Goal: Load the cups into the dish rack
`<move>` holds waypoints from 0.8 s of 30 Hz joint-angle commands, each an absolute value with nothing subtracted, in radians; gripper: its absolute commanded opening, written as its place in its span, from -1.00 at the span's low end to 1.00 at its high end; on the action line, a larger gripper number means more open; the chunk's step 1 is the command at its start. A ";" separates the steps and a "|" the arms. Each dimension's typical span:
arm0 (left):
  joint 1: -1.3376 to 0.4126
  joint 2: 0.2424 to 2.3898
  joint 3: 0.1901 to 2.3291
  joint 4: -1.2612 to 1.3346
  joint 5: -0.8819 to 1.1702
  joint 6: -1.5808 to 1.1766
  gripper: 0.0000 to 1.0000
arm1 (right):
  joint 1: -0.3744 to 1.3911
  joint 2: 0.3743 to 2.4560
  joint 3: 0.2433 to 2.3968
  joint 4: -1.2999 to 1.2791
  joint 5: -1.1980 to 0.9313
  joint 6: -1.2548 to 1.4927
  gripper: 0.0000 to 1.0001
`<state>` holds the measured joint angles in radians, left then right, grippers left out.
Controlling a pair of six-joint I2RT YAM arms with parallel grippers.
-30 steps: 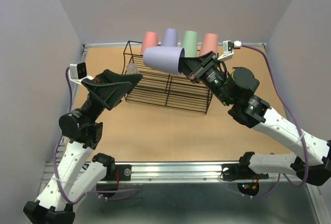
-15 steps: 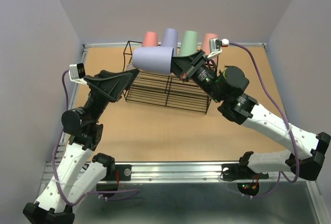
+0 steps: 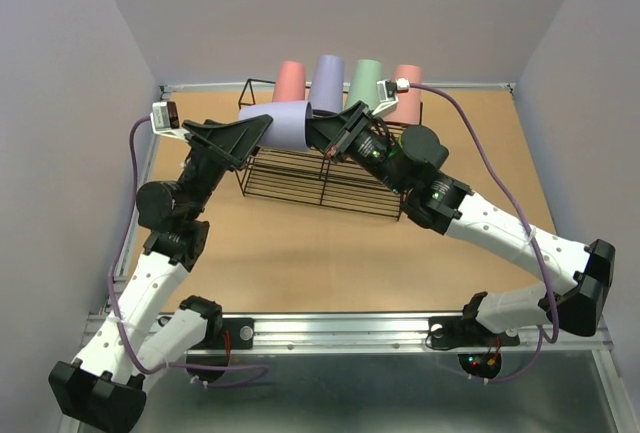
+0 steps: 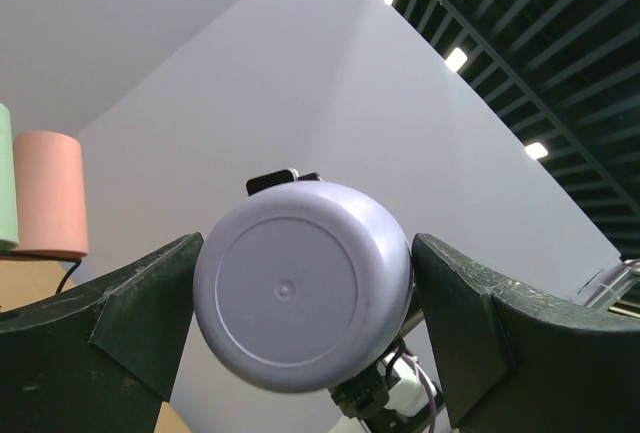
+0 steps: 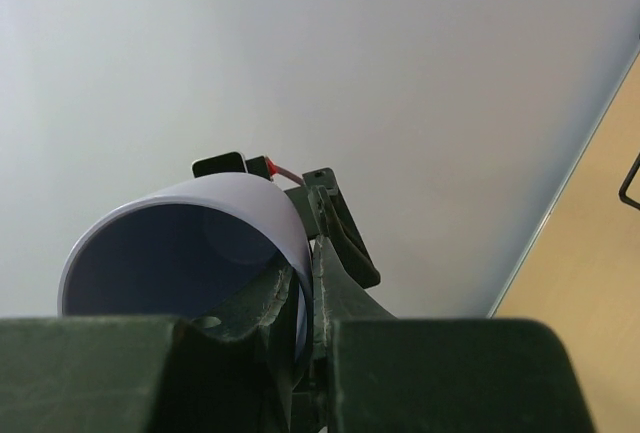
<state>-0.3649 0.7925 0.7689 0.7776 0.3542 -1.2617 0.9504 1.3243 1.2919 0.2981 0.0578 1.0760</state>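
Observation:
My right gripper [image 3: 318,131] is shut on the rim of a lavender cup [image 3: 283,123], one finger inside and one outside [image 5: 312,293]. It holds the cup on its side above the left end of the black wire dish rack [image 3: 325,173]. My left gripper [image 3: 255,131] is open, its jaws flanking the cup's base [image 4: 300,288]; both fingers look close against the cup. Upturned on the rack's far side are a salmon cup [image 3: 290,81], a lavender cup [image 3: 328,79], a green cup [image 3: 366,83] and a salmon cup [image 3: 407,91]. The small clear cup is hidden.
The rack stands at the back middle of the brown table [image 3: 300,253]. Grey walls close in at the back and both sides. A metal rail [image 3: 340,328] runs along the near edge by the arm bases.
My right gripper has carried the lavender cup leftward. My left gripper has lowered and moved in, so the cup's base now sits between its open jaws.

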 commanded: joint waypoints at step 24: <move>-0.368 0.873 1.057 0.517 0.387 -1.011 -1.00 | 0.956 1.240 1.281 0.250 0.118 0.991 -0.05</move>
